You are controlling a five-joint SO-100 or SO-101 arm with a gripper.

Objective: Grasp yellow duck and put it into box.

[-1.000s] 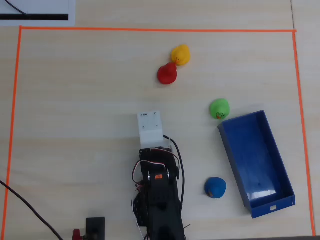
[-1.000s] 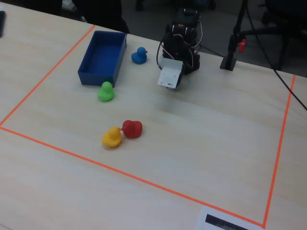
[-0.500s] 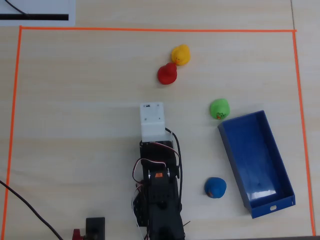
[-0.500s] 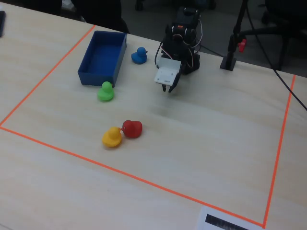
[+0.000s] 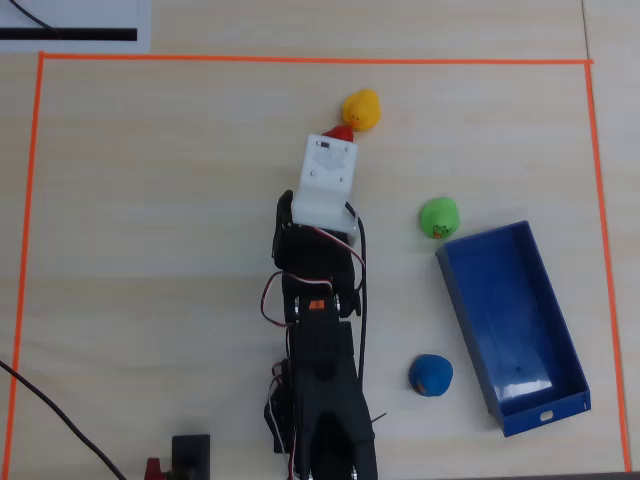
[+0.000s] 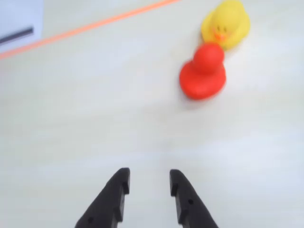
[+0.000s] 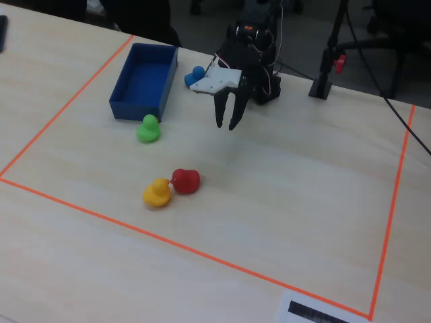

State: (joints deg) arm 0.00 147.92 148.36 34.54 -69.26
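the yellow duck (image 5: 361, 109) sits on the table (image 5: 150, 250) near the far edge of the orange tape border (image 5: 300, 60) in the overhead view, touching the red duck (image 7: 184, 180) just beside it. in the wrist view the yellow duck (image 6: 226, 24) is at the upper right, with the red duck (image 6: 203, 72) pressed up against its front. the gripper (image 7: 225, 124) hangs above the table, well short of both ducks, fingers pointing down with a narrow gap between them and nothing held. the green duck (image 5: 438, 217) stands just off the far short end of the box (image 5: 510, 325). the blue duck (image 5: 430, 375) lies near the box's long side, by the arm's base (image 5: 320, 400).
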